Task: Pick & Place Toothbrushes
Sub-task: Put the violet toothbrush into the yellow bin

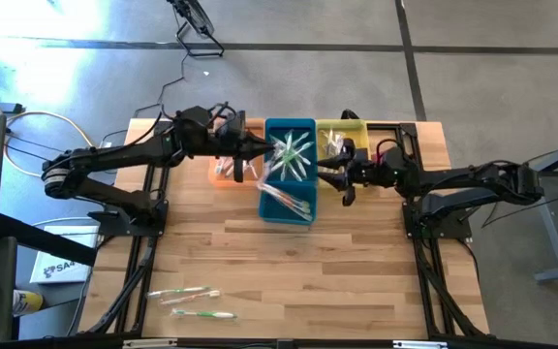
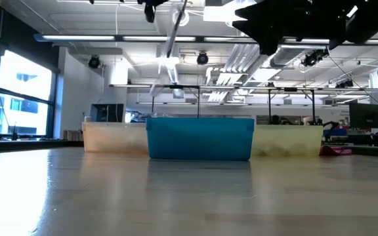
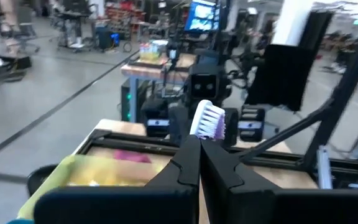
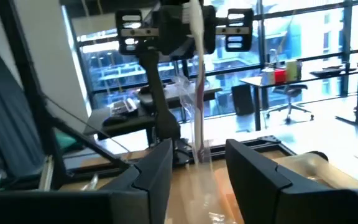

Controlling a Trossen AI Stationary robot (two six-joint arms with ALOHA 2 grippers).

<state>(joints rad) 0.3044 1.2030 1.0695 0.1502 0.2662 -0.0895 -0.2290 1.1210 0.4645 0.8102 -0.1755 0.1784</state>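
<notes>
Three bins sit in a row near the far edge of the wooden table (image 1: 289,262): an orange bin (image 1: 223,173) on the left, a blue bin (image 1: 290,208) in the middle, a yellow bin (image 1: 340,129) on the right. All three are smooth plastic rectangles. The blue bin holds a loose heap of toothbrushes (image 1: 292,160) in shiny clear wrappers, too tangled to count. Three more wrapped toothbrushes (image 1: 194,301) lie flat near the table's front edge, towards its left corner, well apart from the bins.

The left tool (image 1: 257,153) hangs between the orange and blue bins, fingers (image 3: 194,168) pinched tight on a single toothbrush (image 3: 208,120), whose white and purple bristle head stands up above the fingertips. In the right wrist view that brush hangs as a thin, pale, upright stick in crinkled wrap.

The right tool (image 1: 342,179) hovers by the blue bin's right wall, at the edge of the yellow bin, its fingers (image 4: 151,171) spread apart with nothing between them. The two tools face each other across the blue bin, the held brush in the gap.
</notes>
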